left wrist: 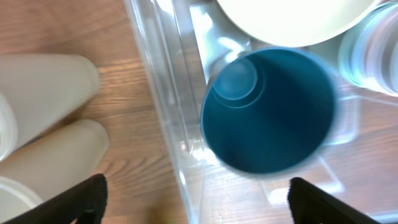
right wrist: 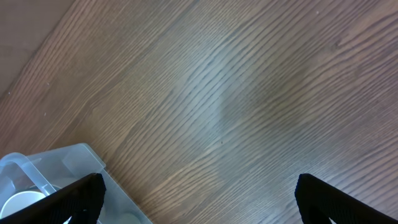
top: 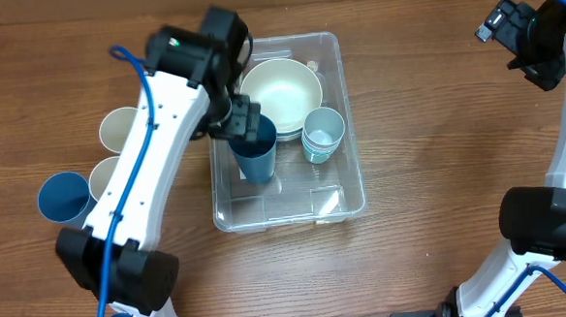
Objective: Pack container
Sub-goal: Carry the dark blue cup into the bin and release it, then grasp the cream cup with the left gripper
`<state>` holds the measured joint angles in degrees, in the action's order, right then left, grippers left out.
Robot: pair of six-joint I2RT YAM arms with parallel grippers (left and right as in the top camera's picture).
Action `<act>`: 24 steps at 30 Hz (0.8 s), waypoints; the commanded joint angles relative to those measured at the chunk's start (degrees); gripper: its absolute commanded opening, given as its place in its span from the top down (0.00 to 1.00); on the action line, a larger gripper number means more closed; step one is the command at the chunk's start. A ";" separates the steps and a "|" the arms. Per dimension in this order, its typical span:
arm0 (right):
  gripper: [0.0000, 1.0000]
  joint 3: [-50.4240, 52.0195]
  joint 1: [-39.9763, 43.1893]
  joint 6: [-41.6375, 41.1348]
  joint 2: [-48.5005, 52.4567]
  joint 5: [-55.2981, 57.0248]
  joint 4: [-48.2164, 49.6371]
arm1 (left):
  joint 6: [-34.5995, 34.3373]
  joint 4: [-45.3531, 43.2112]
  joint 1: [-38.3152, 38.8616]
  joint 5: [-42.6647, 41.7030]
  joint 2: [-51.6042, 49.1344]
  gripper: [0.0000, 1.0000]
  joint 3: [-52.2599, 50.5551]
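Brown wood-grain table (top: 436,121). Clear container (top: 257,210) sits flat on it, approx centre, long side running front-to-back. Left of it, on bare wood: far cream cup (top: 121,128), near cream cup (top: 104,176), blue cup (top: 62,196). Tight cluster, mouths up, not touching container.

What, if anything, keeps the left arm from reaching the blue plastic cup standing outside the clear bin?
Likely nothing, so yes. The left gripper is open above the clear plastic bin; the blue plastic cup stands uncovered, a cream cup close beside it.
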<state>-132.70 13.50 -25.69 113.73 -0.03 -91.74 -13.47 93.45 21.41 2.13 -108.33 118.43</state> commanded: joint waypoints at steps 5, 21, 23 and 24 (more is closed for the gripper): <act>0.00 -1.11 0.09 -0.52 -1.20 -0.11 0.11 | -2.84 3.37 -6.97 4.15 3.15 0.01 14.91; 0.00 -1.11 0.09 -0.50 -1.20 -0.11 0.11 | 4.17 -2.99 -36.52 -9.31 0.31 0.22 -1.99; 0.00 -1.14 0.09 -0.52 -1.20 -0.11 0.11 | 4.24 -8.79 -36.52 -8.98 -0.02 0.27 -9.99; 0.00 -1.14 0.09 -0.50 -1.20 -0.11 0.11 | 4.24 -9.51 -36.50 -9.01 -0.02 0.28 -11.17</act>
<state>-132.70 13.52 -25.71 113.73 -0.03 -91.72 -10.33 87.59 -15.09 -6.87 -107.77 113.56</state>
